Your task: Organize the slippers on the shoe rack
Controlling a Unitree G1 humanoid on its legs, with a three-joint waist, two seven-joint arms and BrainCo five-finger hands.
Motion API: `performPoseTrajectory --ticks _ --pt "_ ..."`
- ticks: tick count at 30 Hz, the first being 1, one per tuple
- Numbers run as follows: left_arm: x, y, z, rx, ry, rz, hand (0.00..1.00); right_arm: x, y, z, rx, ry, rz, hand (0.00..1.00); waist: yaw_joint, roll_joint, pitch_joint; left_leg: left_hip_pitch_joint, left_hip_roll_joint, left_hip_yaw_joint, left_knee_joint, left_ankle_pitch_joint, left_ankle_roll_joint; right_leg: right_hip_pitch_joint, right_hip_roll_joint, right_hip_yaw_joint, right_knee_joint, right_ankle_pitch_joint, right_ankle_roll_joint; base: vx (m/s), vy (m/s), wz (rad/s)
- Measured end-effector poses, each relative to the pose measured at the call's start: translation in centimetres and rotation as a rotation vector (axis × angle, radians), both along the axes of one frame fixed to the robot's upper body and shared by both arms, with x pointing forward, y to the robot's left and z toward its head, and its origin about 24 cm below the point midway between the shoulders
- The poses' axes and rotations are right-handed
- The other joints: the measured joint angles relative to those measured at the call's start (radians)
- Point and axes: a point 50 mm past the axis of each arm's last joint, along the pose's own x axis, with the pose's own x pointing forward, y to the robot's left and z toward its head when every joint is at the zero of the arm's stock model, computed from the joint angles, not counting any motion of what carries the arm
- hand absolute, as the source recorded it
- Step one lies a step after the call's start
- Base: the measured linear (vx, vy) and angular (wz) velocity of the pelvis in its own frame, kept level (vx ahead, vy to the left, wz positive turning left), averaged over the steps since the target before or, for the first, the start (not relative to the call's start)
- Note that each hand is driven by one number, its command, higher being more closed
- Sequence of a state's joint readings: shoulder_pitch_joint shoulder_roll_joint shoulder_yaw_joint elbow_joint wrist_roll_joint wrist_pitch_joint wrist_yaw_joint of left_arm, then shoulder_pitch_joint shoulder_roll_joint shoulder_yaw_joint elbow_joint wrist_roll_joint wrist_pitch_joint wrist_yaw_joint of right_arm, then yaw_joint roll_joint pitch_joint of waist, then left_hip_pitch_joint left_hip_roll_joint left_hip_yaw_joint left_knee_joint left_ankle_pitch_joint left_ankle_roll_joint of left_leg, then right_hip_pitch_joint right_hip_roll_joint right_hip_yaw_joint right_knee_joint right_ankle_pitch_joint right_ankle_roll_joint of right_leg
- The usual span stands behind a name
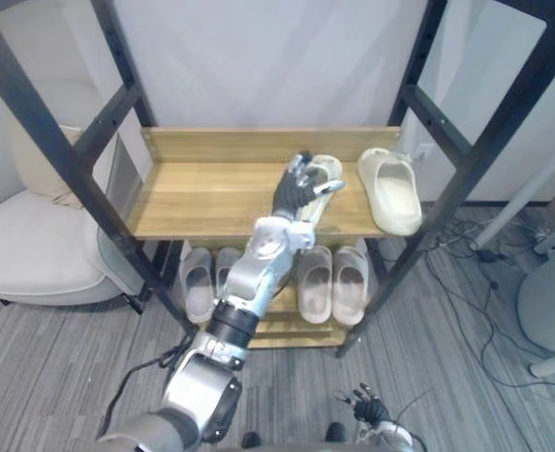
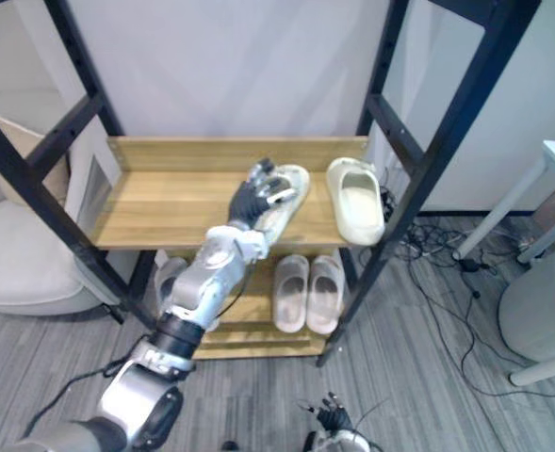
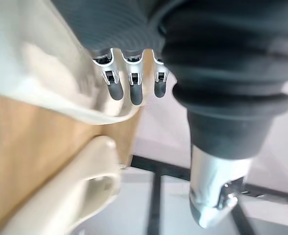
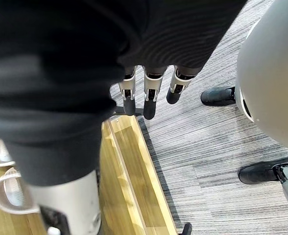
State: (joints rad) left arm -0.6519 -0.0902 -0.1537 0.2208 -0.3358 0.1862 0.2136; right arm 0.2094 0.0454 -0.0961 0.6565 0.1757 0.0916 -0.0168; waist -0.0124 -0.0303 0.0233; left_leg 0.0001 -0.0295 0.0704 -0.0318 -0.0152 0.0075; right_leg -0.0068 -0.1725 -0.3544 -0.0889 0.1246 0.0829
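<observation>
On the shoe rack's wooden top shelf [image 1: 197, 193] lies a cream slipper [image 1: 327, 173], partly covered by my left hand [image 1: 297, 194]. That hand is over the slipper's middle with fingers [image 3: 136, 91] fairly straight and the thumb held apart, so it is open. A second cream slipper [image 1: 390, 191] lies to its right on the same shelf, its heel at the front edge. The lower shelf [image 4: 130, 169] carries two more pairs, pale pink [image 1: 334, 282] and grey [image 1: 199, 283]. My right hand [image 1: 367, 411] hangs low in front of the rack, fingers [image 4: 148, 99] straight and empty.
Black rack posts [image 1: 462, 165] frame the shelves on both sides. A cream armchair [image 1: 27, 247] stands left of the rack. To the right are a white table leg [image 1: 520, 202], a grey rounded object [image 1: 548, 303] and loose cables [image 1: 465, 282] on the grey carpet.
</observation>
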Motion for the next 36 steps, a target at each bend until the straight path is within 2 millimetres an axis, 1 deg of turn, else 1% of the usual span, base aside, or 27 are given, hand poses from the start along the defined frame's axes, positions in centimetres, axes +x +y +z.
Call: performPoseTrajectory --ticks 1,2,3,4,6,7,8,11,16,20,28,31,36 --pt "0.0 0.5 0.3 -0.019 -0.012 0.020 0.00 -0.2 0.0 -0.1 0.002 0.011 0.001 0.00 0.001 0.000 0.000 0.000 0.000 -0.001 0.000 0.000 0.000 0.001 0.000 -0.002 0.000 0.000 0.000 0.02 0.001 0.04" --pt "0.0 0.7 0.3 -0.023 -0.017 0.025 0.00 -0.2 0.1 -0.2 0.003 0.013 0.002 0.00 0.001 0.000 0.000 0.000 0.000 -0.002 0.000 0.000 0.000 0.002 0.000 -0.002 0.000 -0.001 0.001 0.02 0.005 0.05" --pt "0.1 1.4 0.3 -0.035 -0.023 0.051 0.00 -0.1 0.1 -0.3 0.004 0.018 0.004 0.00 0.002 0.000 0.000 0.000 -0.001 -0.005 0.001 0.000 0.000 0.004 -0.001 -0.006 0.000 -0.002 0.003 0.01 0.007 0.10" --pt "0.1 2.2 0.1 -0.037 -0.021 0.078 0.00 -0.1 0.2 -0.3 0.005 0.018 0.004 0.00 0.002 0.000 0.000 0.000 -0.002 -0.012 0.001 0.000 0.000 0.007 -0.002 -0.011 0.000 -0.004 0.003 0.02 0.008 0.14" --pt "0.1 3.0 -0.5 -0.029 -0.005 0.112 0.00 -0.1 0.2 -0.3 0.007 0.018 0.004 0.00 0.004 0.000 0.000 -0.001 -0.002 -0.020 0.001 0.000 0.000 0.009 -0.001 -0.018 0.000 -0.005 0.003 0.01 0.003 0.11" --pt "0.1 3.7 -0.9 -0.037 0.009 0.139 0.00 -0.1 0.2 -0.3 0.007 0.018 0.004 0.00 0.008 0.000 0.000 -0.002 -0.002 -0.022 0.001 0.000 0.000 0.009 -0.001 -0.019 0.000 -0.006 0.004 0.01 0.001 0.06" --pt "0.1 3.9 -1.0 -0.042 0.015 0.147 0.00 -0.1 0.2 -0.3 0.007 0.019 0.004 0.00 0.009 0.000 0.000 -0.002 -0.002 -0.023 0.001 0.000 0.000 0.009 -0.001 -0.020 0.000 -0.006 0.004 0.01 0.002 0.03" --pt "0.0 5.5 -2.1 -0.028 0.048 0.227 0.00 -0.1 0.3 -0.3 0.008 0.019 0.004 0.00 0.013 0.000 0.000 -0.003 -0.003 -0.025 0.001 0.000 0.000 0.009 -0.001 -0.021 0.000 -0.006 0.004 0.00 0.000 0.00" --pt "-0.4 6.1 -3.8 0.032 0.089 0.259 0.00 -0.1 0.3 -0.3 0.008 0.020 0.008 0.00 0.017 0.000 0.000 -0.005 -0.003 -0.027 0.001 0.000 0.000 0.008 -0.001 -0.021 0.000 -0.006 0.004 0.00 0.000 0.00" --pt "-0.8 6.2 -4.8 0.053 0.122 0.247 0.00 -0.2 0.3 -0.3 0.007 0.020 0.015 0.00 0.017 0.000 0.000 -0.010 -0.003 -0.030 0.001 0.000 0.000 0.005 -0.001 -0.022 0.000 -0.006 0.004 0.00 0.001 0.01" --pt "-0.9 5.1 -5.1 0.066 0.127 0.193 0.00 -0.2 0.3 -0.3 0.004 0.021 0.020 0.00 0.015 -0.003 0.002 -0.015 -0.003 -0.027 0.001 0.000 0.000 -0.001 -0.001 -0.020 0.000 -0.006 0.004 0.00 0.000 0.00" --pt "-1.0 4.3 -5.2 0.080 0.128 0.165 0.00 -0.2 0.3 -0.3 0.004 0.021 0.020 0.00 0.014 -0.004 0.002 -0.015 -0.003 -0.026 0.001 0.000 0.000 -0.001 -0.001 -0.019 0.000 -0.006 0.004 0.00 0.000 0.00" --pt "-1.3 1.7 -5.3 0.091 0.133 0.084 0.00 -0.2 0.3 -0.3 0.004 0.021 0.021 0.00 0.012 -0.007 0.002 -0.013 -0.002 -0.020 0.001 0.000 0.000 -0.002 -0.001 -0.013 0.000 -0.006 0.004 0.00 0.000 -0.01"
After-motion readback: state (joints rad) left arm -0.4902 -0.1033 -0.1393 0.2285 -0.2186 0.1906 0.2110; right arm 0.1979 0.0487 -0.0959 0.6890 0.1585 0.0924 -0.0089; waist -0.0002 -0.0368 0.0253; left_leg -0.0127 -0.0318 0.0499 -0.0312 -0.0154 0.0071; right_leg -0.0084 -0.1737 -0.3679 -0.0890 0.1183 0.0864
